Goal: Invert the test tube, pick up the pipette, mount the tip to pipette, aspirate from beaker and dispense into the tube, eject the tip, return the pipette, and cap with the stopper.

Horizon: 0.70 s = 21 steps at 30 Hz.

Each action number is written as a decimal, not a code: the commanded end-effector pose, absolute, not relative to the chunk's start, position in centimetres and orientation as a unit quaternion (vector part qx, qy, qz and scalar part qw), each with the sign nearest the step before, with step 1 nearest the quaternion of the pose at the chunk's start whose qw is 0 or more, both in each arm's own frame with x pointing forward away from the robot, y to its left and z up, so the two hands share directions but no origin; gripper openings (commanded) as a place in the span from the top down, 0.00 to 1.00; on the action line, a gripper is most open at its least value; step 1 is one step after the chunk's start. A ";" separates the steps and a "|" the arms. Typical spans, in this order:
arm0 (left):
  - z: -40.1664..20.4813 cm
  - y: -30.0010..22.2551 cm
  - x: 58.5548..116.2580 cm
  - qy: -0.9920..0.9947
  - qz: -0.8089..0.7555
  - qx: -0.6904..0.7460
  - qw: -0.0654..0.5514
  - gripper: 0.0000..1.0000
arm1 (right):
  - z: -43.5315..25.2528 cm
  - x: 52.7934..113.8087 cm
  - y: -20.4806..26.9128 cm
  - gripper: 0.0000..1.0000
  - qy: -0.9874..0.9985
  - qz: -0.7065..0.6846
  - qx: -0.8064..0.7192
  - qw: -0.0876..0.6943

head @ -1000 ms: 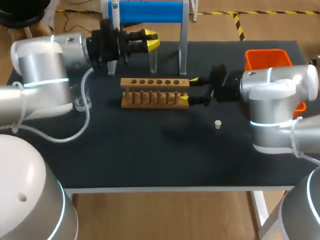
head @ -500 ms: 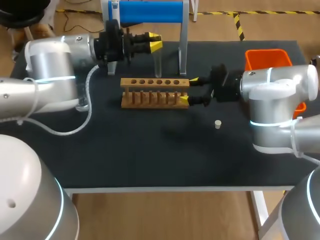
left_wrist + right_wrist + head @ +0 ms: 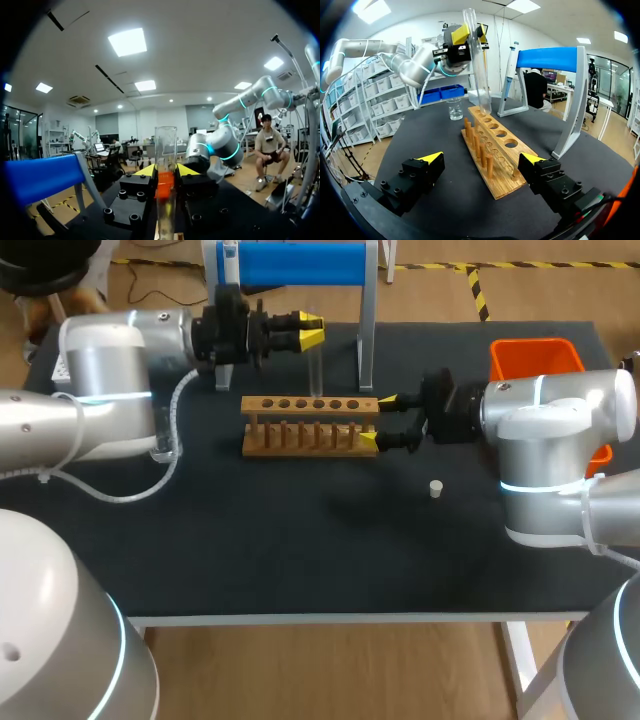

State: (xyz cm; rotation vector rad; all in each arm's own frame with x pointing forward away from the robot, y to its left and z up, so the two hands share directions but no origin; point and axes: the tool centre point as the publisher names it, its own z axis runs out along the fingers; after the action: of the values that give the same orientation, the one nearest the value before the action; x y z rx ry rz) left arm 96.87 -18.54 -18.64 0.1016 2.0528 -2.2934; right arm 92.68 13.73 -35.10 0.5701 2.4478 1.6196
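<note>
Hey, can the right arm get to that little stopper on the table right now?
Probably yes. The stopper lies alone on the table near the right gripper, which is open; the wooden rack sits aside.

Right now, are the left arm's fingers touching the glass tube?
Touching: left wrist view shows the test tube pinched between both fingers.

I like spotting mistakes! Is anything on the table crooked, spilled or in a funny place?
Nothing looks spilled or broken. The test tube is not sitting in the wooden rack: the left pincer holds it up in the air by the rack. The small stopper lies all alone on the mat.
</note>
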 end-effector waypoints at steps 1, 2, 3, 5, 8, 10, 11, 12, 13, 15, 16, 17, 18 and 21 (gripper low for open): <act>-19.5 -18.7 97.4 0.663 -0.747 0.036 0.032 1.00 | -35.1 92.7 13.7 0.00 0.816 0.541 0.190 0.076; -19.6 -18.7 97.5 0.663 -0.747 0.036 0.034 1.00 | -35.1 92.7 13.7 0.00 0.816 0.541 0.190 0.076; -19.7 -18.7 97.6 0.665 -0.745 0.037 0.037 1.00 | -35.1 92.7 13.7 0.00 0.816 0.541 0.190 0.076; -19.9 -18.7 97.8 0.664 -0.746 0.038 0.042 1.00 | -35.1 92.7 13.7 0.00 0.816 0.541 0.190 0.076; -20.1 -18.7 98.0 0.663 -0.746 0.040 0.044 1.00 | -35.1 92.7 13.7 0.00 0.816 0.541 0.190 0.076; -20.3 -18.7 98.2 0.662 -0.747 0.040 0.044 1.00 | -35.1 92.7 13.7 0.00 0.816 0.541 0.190 0.076; -20.4 -18.8 98.3 0.662 -0.747 0.039 0.044 1.00 | -35.1 92.7 13.7 0.00 0.816 0.541 0.190 0.076; -20.5 -18.8 98.3 0.661 -0.748 0.039 0.044 1.00 | -35.1 92.7 13.7 0.00 0.816 0.541 0.190 0.076; -20.6 -18.8 98.4 0.661 -0.748 0.038 0.043 1.00 | -35.1 92.7 13.7 0.00 0.816 0.541 0.190 0.076; -20.7 -18.9 98.4 0.661 -0.749 0.037 0.041 1.00 | -35.1 92.7 13.7 0.00 0.816 0.541 0.190 0.076; -20.8 -19.0 98.5 0.661 -0.748 0.037 0.039 1.00 | -35.1 92.7 13.7 0.00 0.816 0.541 0.190 0.076; -20.9 -19.0 98.5 0.662 -0.747 0.037 0.036 1.00 | -35.1 92.7 13.7 0.00 0.816 0.541 0.190 0.076; -21.0 -19.1 98.5 0.662 -0.748 0.036 0.036 1.00 | -35.1 92.7 13.7 0.00 0.816 0.541 0.190 0.076; -21.2 -19.1 98.5 0.662 -0.748 0.034 0.032 1.00 | -35.1 92.7 13.7 0.00 0.816 0.541 0.190 0.076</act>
State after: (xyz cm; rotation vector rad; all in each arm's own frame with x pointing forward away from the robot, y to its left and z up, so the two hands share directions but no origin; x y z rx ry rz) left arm 98.11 -18.97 -20.86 0.0939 2.0408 -2.2929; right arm 92.68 13.73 -35.10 0.5701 2.4478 1.6195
